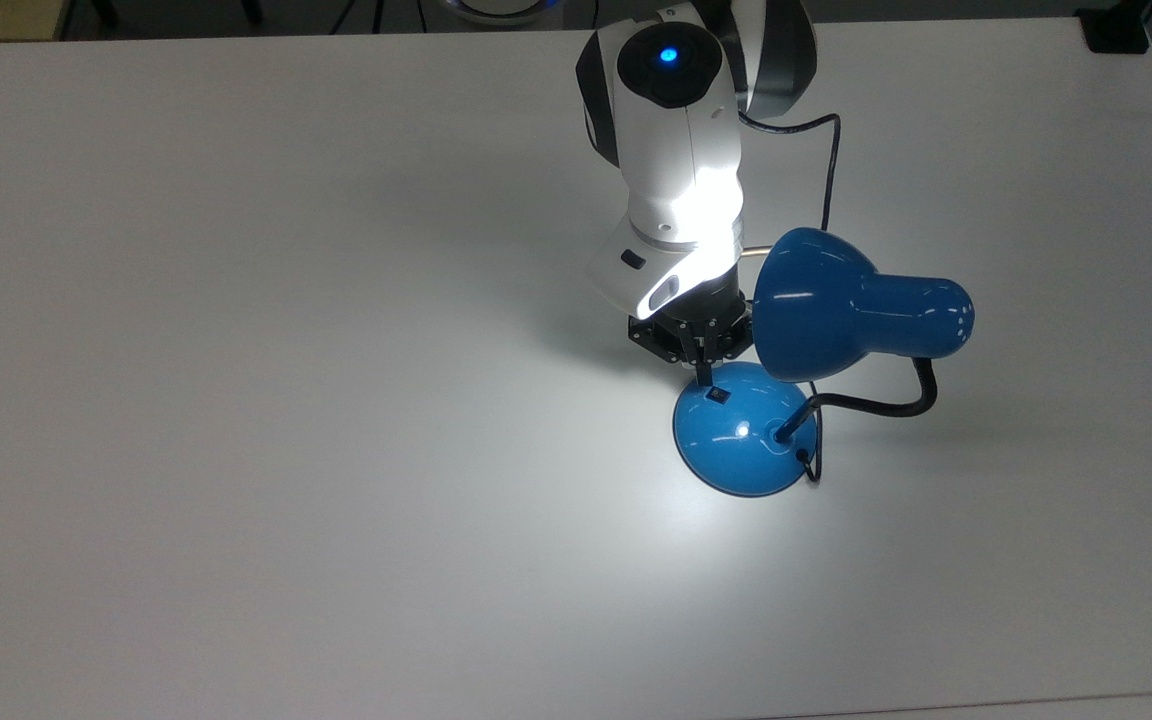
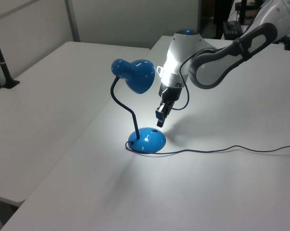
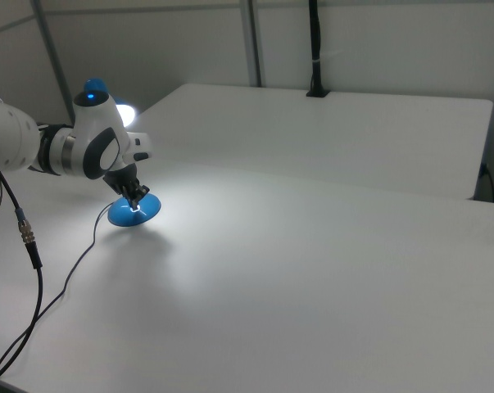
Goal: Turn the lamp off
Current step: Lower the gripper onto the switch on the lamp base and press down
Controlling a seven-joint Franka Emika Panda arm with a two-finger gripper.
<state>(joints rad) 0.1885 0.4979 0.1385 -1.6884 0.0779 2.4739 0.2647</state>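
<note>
Hand [image 1: 704, 378], fingers pressed together and empty, poised just above the black switch [image 1: 717, 396] on the lit lamp's base [image 1: 736, 445]; switch lies directly below the fingertips.

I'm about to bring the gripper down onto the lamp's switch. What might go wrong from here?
1. The switch is small and sits on the domed base; the closed gripper may land off-centre and slide down the glossy curve.
2. The shade hangs right beside the wrist in the top view, so a sideways correction might knock it.
3. The base stands loose on the table, so a slanted push could shift or tip the lamp, and its light is still on.
</note>
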